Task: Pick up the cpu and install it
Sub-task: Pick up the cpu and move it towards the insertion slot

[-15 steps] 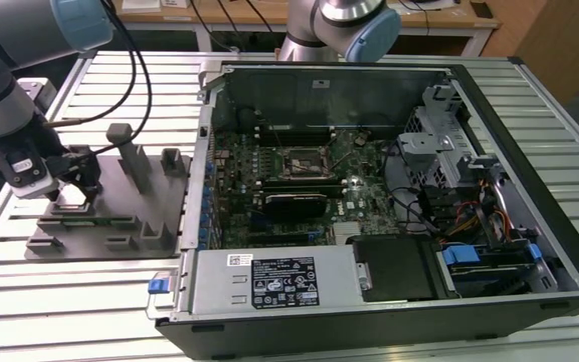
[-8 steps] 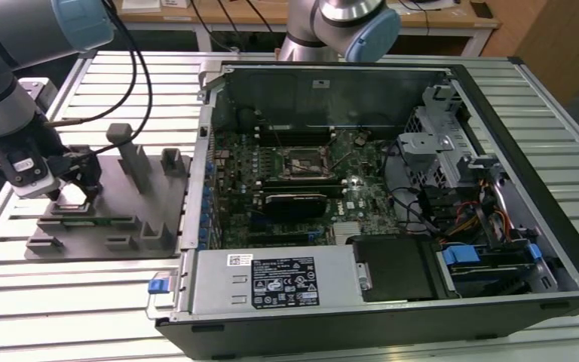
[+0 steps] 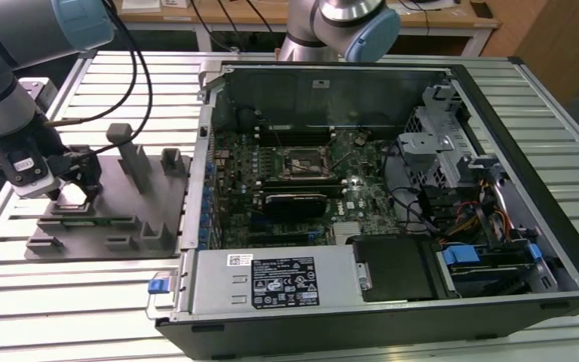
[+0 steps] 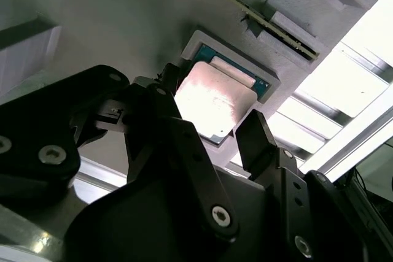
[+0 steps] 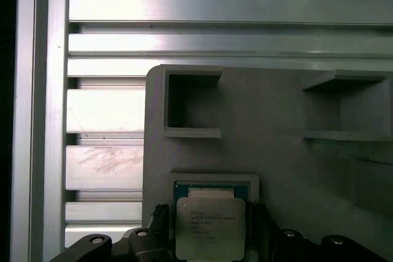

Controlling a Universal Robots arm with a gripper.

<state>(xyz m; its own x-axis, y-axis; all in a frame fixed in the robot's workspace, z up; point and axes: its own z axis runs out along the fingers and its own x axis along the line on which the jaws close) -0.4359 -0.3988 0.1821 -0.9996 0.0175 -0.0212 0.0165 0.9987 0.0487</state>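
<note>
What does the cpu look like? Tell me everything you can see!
The cpu is a small, flat, square chip with a silvery metal top, faint print on it and a green rim. It lies flat in a square pocket of the grey tray. The jaws of the gripper stand open on two opposite sides of it, just clear of its edges.

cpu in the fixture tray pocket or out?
In. The cpu lies flat inside its square pocket in the grey fixture tray; the gripper straddles it, open, with gaps on both sides.
</note>
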